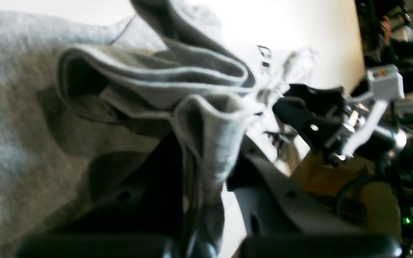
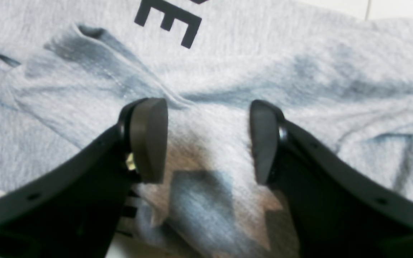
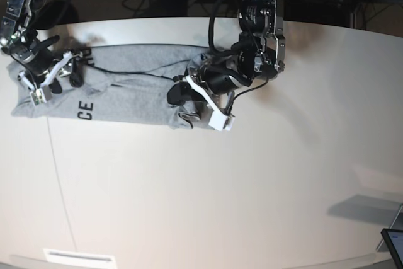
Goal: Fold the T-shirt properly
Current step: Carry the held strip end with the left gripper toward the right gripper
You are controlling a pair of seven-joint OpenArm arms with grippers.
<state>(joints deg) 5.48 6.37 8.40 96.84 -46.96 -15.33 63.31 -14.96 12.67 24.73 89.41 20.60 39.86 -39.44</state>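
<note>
One shirt (image 3: 135, 107) pinched by left gripper (image 1: 210, 143); right gripper (image 2: 208, 141) spread, nothing gripped; crooked fold risked by bunched cloth.

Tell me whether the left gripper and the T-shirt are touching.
Touching: the left wrist view shows the left gripper pinching a bunched fold of the T-shirt between its dark fingers.

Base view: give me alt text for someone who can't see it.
A grey T-shirt with black letters lies partly folded and wrinkled across a pale table; the left gripper pinches its fabric at one end, while the right gripper is over the other end.
</note>
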